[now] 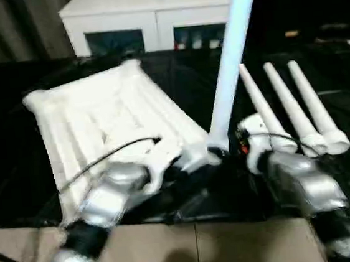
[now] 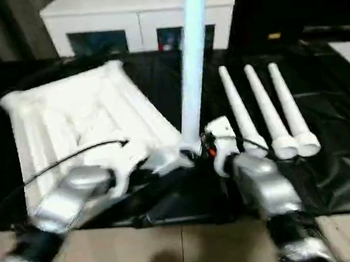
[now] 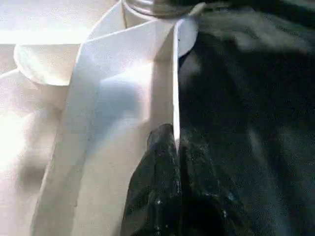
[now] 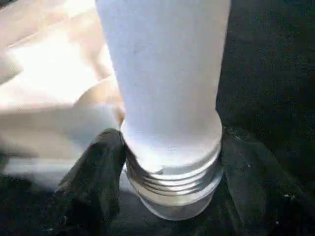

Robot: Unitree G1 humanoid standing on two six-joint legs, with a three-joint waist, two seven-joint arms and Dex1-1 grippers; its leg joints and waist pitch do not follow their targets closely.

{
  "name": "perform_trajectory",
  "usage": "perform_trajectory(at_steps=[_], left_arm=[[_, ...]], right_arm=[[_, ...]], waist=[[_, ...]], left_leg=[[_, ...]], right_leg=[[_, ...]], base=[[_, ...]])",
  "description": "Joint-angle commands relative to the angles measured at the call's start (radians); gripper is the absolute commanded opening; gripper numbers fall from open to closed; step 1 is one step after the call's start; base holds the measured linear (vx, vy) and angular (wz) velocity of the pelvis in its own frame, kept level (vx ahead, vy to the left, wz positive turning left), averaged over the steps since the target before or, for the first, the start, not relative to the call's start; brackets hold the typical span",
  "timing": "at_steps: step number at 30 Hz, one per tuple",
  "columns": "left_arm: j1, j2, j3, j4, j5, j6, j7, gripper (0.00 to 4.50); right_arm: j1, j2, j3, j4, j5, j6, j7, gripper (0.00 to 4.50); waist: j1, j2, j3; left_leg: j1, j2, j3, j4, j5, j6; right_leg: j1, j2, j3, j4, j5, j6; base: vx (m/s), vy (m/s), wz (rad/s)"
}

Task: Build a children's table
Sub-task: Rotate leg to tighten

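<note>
Nearest, the left gripper [image 3: 174, 162] is pinched on the near edge wall of the upturned tabletop [image 1: 99, 123]. Beside it the right gripper [image 4: 170, 196] has its fingers around the threaded base of an upright leg [image 1: 230, 62] (at the near corner socket). Beyond lie three legs [image 1: 295, 109], then a cabinet [image 1: 144, 18].

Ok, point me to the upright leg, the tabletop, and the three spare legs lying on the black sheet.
upright leg [image 1: 232, 50]: left eye view, middle of the shaft.
tabletop [image 1: 98, 114]: left eye view, ribbed underside.
spare legs [image 1: 295, 109]: left eye view, middle leg's shaft.
</note>
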Motion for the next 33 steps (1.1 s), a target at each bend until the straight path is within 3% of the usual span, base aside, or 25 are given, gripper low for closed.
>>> perform_trajectory(at_steps=[1,2,3,8,11,13,16,20,21,23,25,27,30,33], left_arm=[[-0.024,-0.093,0.021,0.091,0.006,0.041,0.166,0.00],[-0.034,-0.114,0.026,0.113,0.011,0.036,0.200,0.00],[-0.057,-0.152,0.023,0.153,0.027,0.000,0.256,0.00],[-0.101,-0.200,0.016,0.208,0.066,-0.051,0.304,0.00],[-0.111,-0.198,0.017,0.213,0.076,-0.044,0.299,0.00],[-0.109,-0.177,0.010,0.209,0.079,-0.046,0.284,0.00],[-0.093,-0.146,0.003,0.188,0.075,-0.050,0.257,0.00],[-0.069,-0.108,-0.007,0.155,0.083,-0.047,0.213,0.00],[-0.044,-0.074,-0.016,0.112,0.077,-0.039,0.158,0.00],[-0.027,-0.050,-0.024,0.081,0.073,-0.031,0.123,0.00],[-0.003,-0.002,-0.040,0.043,0.056,-0.035,0.053,0.00],[0.018,0.045,-0.056,0.016,0.039,-0.070,-0.025,0.00],[0.061,0.156,-0.094,-0.055,-0.008,-0.158,-0.230,0.00],[0.080,0.215,-0.116,-0.120,-0.042,-0.161,-0.341,0.00]], right_arm=[[-0.012,0.061,-0.016,0.160,-0.039,0.036,-0.204,2.71],[-0.026,0.079,-0.019,0.186,-0.046,0.033,-0.244,2.70],[-0.067,0.128,-0.039,0.237,-0.036,0.002,-0.311,2.70],[-0.142,0.192,-0.032,0.295,-0.065,-0.087,-0.336,2.70],[-0.144,0.204,-0.025,0.271,-0.063,-0.119,-0.290,3.40],[-0.129,0.196,-0.024,0.235,-0.055,-0.136,-0.263,3.45],[-0.109,0.178,-0.033,0.188,-0.041,-0.146,-0.251,3.79],[-0.077,0.136,-0.035,0.116,-0.046,-0.124,-0.235,4.11],[-0.042,0.094,-0.025,0.037,-0.043,-0.072,-0.180,4.23],[-0.017,0.066,-0.019,-0.017,-0.039,-0.041,-0.141,4.23],[0.026,0.011,-0.009,-0.106,-0.005,0.004,-0.036,4.23],[0.064,-0.048,0.016,-0.182,0.027,0.025,0.079,4.23],[0.144,-0.185,0.085,-0.312,0.109,0.039,0.335,4.23],[0.154,-0.227,0.095,-0.327,0.107,0.044,0.391,4.23]], waist=[[-0.010,-0.004,-0.036],[-0.010,-0.008,-0.037],[-0.007,-0.004,-0.039],[-0.009,-0.005,-0.039],[-0.005,-0.004,-0.043],[-0.002,-0.002,-0.045],[-0.005,0.000,-0.046],[-0.002,0.003,-0.049],[-0.001,0.003,-0.050],[0.007,0.007,-0.054],[0.009,0.009,-0.059],[0.011,0.012,-0.058],[0.013,0.012,-0.059],[0.008,0.015,-0.055]], left_leg=[[0.010,0.042,-0.026,-0.087,-0.337,-0.045],[0.011,0.040,-0.027,-0.086,-0.340,-0.043],[0.011,0.038,-0.029,-0.085,-0.347,-0.038],[0.011,0.037,-0.032,-0.089,-0.390,-0.020],[0.004,0.042,-0.032,-0.094,-0.358,-0.011],[-0.003,0.044,-0.030,-0.096,-0.317,-0.002],[-0.008,0.046,-0.031,-0.099,-0.313,0.005],[-0.007,0.047,-0.026,-0.094,-0.267,0.013],[-0.008,0.047,-0.025,-0.092,-0.243,0.020],[-0.008,0.052,-0.023,-0.087,-0.174,0.041],[-0.014,0.048,-0.022,-0.079,-0.101,0.067],[-0.016,0.049,-0.022,-0.076,-0.071,0.098],[-0.015,0.051,-0.024,-0.074,-0.094,0.117],[-0.009,0.055,-0.019,-0.079,-0.124,0.111]], right_leg=[[0.014,-0.052,0.039,-0.102,-0.419,-0.167],[0.015,-0.052,0.038,-0.105,-0.428,-0.162],[0.015,-0.055,0.037,-0.108,-0.455,-0.148],[0.006,-0.053,0.033,-0.120,-0.496,-0.102],[0.012,-0.054,0.034,-0.113,-0.415,-0.115],[0.018,-0.052,0.035,-0.105,-0.320,-0.145],[0.025,-0.054,0.033,-0.102,-0.304,-0.158],[0.025,-0.053,0.035,-0.097,-0.239,-0.188],[0.027,-0.053,0.036,-0.095,-0.214,-0.195],[0.029,-0.052,0.038,-0.084,-0.114,-0.209],[0.037,-0.051,0.035,-0.070,-0.013,-0.241],[0.037,-0.051,0.036,-0.065,0.045,-0.254],[0.045,-0.051,0.035,-0.063,0.059,-0.266],[0.035,-0.050,0.036,-0.065,0.018,-0.284]], base=[[0.000,0.000,0.00],[0.000,0.000,0.00],[0.000,0.000,0.00],[0.000,0.000,0.00],[0.000,0.000,0.00],[0.000,0.000,0.00],[0.000,0.000,0.00],[0.000,0.000,0.00],[0.000,0.000,0.00],[0.000,0.000,0.00],[0.026,-0.003,0.01],[0.035,0.002,-0.01],[0.000,0.000,0.00],[0.000,0.000,0.00]])
